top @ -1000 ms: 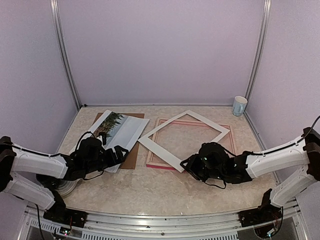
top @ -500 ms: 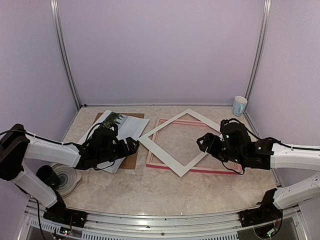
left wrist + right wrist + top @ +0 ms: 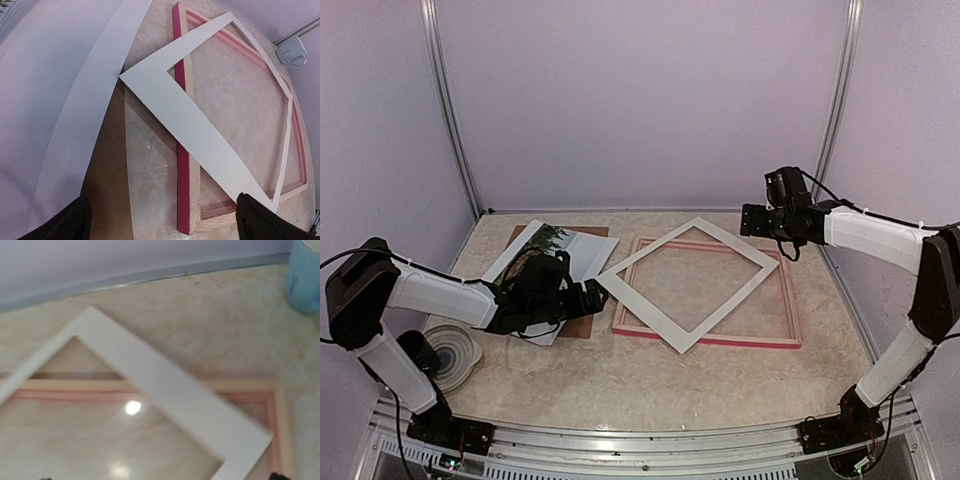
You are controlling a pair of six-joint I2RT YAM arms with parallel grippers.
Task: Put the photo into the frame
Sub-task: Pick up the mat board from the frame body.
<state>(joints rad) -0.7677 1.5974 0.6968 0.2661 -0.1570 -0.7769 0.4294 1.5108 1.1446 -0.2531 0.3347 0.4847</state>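
Note:
The frame [image 3: 730, 341] lies flat at mid table, pale wood up with a pink-red edge [image 3: 183, 190]. A white mat border [image 3: 642, 303] rests askew across it like a diamond. The photo [image 3: 544, 240], a white-bordered sheet with green trees, lies at the far left, on a brown board. My left gripper [image 3: 594, 297] is open, low over the brown backing board [image 3: 102, 170], just left of the frame's left rail. My right gripper [image 3: 752, 221] is open and raised above the frame's far right corner [image 3: 250, 387]. It holds nothing.
A pale blue cup [image 3: 799, 211] stands at the back right corner, close to the right gripper. A round grey-white roll [image 3: 451, 346] sits at the near left by the left arm. Purple walls close in the back and both sides.
My right gripper opened, rose from the frame's near edge and swung to its far right corner. My left gripper slid right toward the frame's left rail, staying open.

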